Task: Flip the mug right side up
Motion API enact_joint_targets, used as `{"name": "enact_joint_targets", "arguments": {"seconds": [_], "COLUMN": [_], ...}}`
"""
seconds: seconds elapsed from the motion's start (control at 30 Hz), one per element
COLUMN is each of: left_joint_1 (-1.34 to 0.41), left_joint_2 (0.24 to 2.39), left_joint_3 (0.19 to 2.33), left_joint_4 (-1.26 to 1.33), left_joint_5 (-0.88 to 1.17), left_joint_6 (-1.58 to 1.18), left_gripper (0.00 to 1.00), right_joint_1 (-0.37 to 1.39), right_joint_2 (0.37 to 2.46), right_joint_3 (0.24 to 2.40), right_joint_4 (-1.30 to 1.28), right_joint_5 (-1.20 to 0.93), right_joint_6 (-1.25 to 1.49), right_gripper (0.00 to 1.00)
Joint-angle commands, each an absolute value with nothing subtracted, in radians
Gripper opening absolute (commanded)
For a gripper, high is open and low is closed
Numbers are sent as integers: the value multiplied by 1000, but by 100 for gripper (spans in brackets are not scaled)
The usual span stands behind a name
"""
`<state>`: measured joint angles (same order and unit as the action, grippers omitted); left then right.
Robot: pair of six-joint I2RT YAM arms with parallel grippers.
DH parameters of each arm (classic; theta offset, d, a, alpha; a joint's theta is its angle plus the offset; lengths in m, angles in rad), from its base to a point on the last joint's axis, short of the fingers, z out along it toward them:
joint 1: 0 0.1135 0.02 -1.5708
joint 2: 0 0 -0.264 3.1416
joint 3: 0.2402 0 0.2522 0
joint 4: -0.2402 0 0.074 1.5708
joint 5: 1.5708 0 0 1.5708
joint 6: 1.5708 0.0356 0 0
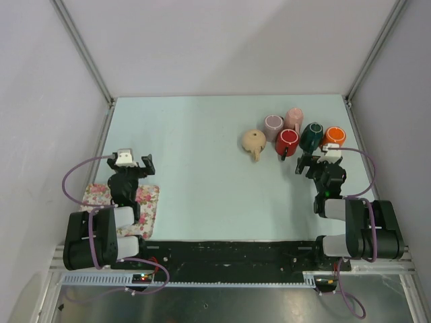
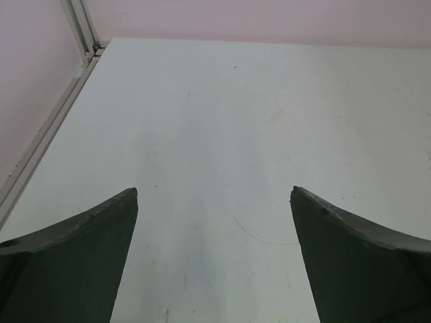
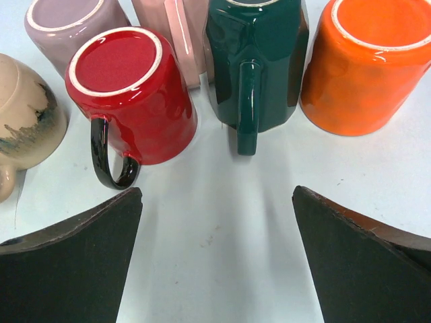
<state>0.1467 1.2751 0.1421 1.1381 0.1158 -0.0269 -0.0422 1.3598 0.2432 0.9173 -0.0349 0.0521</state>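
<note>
Pale, bare table fills the top view, and six mugs stand clustered at its upper right, apparently all rim-down with their long axes vertical. In the right wrist view the right gripper is spread wide and holds nothing. The dark green mug sits just above centre, handle pointing down toward the gap, with the red mug at upper left and the orange mug at upper right. The left gripper, equally wide and empty, faces bare surface well apart at the left, so the right arm looks far better placed, though which mug is meant I cannot tell.
</note>
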Motion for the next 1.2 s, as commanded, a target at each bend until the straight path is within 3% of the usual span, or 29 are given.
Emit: {"name": "enact_joint_targets", "arguments": {"seconds": [0.0, 0.2, 0.37, 0.53, 0.67, 0.8, 0.93, 1.17], "left_joint_1": [151, 151, 153, 161, 151, 107, 95, 94], "left_joint_2": [1252, 1254, 1213, 1074, 1071, 1133, 1094, 1029], "left_joint_3": [140, 141, 144, 415, 730, 1014, 1072, 1067], "left_joint_4": [1152, 1152, 1135, 611, 94, -436, -609, -683], "left_joint_5": [124, 123, 135, 264, 405, 295, 183, 236], "left_joint_6": [-22, -22, -26, -4, 97, 179, 188, 64], "left_gripper": [98, 98, 98, 98, 98, 98, 98, 98], "right_joint_1": [-32, -21, 15, 174, 223, 229, 231, 258], "right_joint_2": [1350, 1178, 1073, 1127, 1240, 1349, 1457, 1621], "right_joint_3": [268, 377, 549, 685, 786, 864, 918, 1011], "right_joint_4": [940, 638, 199, -97, -230, -265, -234, -156], "right_joint_5": [24, 195, 213, 226, 263, 267, 252, 280], "right_joint_6": [63, 133, 256, 319, 375, 398, 412, 459], "right_gripper": [100, 100, 100, 97, 82, 67, 64, 58]}}
